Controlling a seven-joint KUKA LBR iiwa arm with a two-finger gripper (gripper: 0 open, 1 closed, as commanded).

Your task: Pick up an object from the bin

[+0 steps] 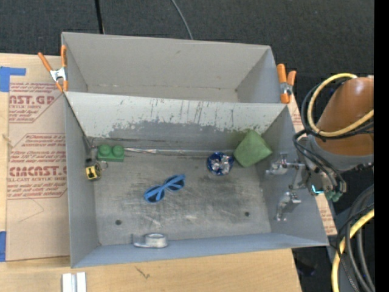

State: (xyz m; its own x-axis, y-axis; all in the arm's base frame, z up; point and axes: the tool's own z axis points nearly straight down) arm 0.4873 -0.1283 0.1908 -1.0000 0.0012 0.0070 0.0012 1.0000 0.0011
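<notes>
Plainly, the metal tool (283,186) hangs open and empty near a matte green wedge (251,149).

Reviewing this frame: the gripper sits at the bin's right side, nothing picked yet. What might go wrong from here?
1. The gripper hangs open over the bin's sloping right wall. Going straight down, its fingers would likely strike metal.
2. The nearest things, the green wedge and the blue-and-white ball, lie by the back wall, so there is little room for its fingers.
3. The blue glasses lie flat and thin and may slip.
</notes>
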